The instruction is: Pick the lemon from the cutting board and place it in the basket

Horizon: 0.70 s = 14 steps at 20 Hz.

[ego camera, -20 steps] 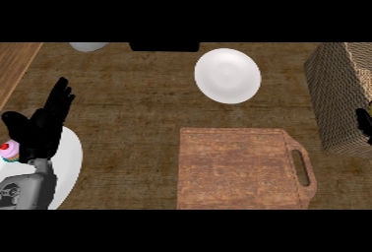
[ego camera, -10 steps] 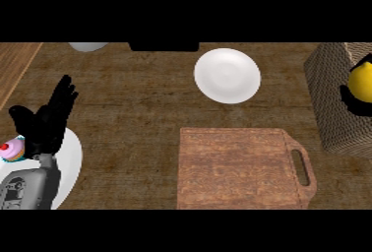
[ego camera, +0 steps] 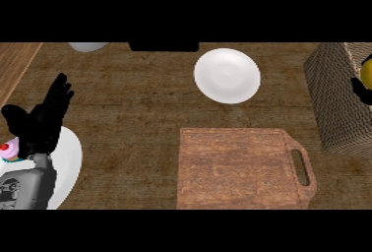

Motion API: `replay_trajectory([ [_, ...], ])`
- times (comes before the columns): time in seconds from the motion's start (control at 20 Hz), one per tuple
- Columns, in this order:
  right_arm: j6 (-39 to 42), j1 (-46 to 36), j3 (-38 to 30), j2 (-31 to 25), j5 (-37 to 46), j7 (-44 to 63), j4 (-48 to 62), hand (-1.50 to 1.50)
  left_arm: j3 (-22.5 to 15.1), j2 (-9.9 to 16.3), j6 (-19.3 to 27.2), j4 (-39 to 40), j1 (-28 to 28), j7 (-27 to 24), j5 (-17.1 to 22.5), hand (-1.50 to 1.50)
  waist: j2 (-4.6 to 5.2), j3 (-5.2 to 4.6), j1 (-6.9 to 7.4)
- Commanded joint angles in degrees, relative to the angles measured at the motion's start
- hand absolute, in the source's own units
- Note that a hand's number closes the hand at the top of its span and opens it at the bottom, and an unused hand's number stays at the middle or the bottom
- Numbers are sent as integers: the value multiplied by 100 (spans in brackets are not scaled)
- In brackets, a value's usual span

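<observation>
- Resting at the left edge, the left hand [ego camera: 42, 120] is holding its fingers straight and spread, pointing up the view; nothing is in it.
- The left hand is lying partly over a white plate [ego camera: 69, 160] at the lower left, where a small pink cupcake [ego camera: 7, 150] is showing just beside the wrist.
- The right hand [ego camera: 362, 92] is showing only as a dark sliver at the right edge, over the basket [ego camera: 335, 103]; whether its fingers are curled or straight cannot be told.
- The lemon [ego camera: 367, 74] is appearing as a yellow patch at the right edge, inside the basket's outline and touching the right hand; most of it is being cut off by the edge.
- The cutting board [ego camera: 240, 167] is lying at lower centre with its handle slot toward the right, nothing sitting on it.
- A second white plate [ego camera: 227, 75] is sitting above the board, well apart from the basket.
- A pale round object [ego camera: 88, 46] and a dark rectangular shape [ego camera: 163, 46] are peeking in along the top edge; neither can be identified.
</observation>
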Motion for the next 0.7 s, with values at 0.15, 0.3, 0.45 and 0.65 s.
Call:
replay_trajectory([
  [0.15, -830, -116, 745, -934, 1796, -1452, -277, 150, -35, -91, 35, 57, 54, -64, -26, 0, 41, -10, 38],
  [0.3, -1745, 58, 790, -887, 2344, -2245, -10, 150, -1, -34, -8, -143, 54, -89, 24, 0, 47, 14, 126],
  [0.45, -2494, 23, 915, -652, 2801, -2511, 260, 150, -72, -67, 45, -190, 30, 118, -43, 0, 20, 9, 81],
  [0.65, -2742, -875, 936, -359, 3172, -2668, 1337, 150, 45, -105, -75, 292, 99, -400, 58, 0, 27, 0, 71],
])
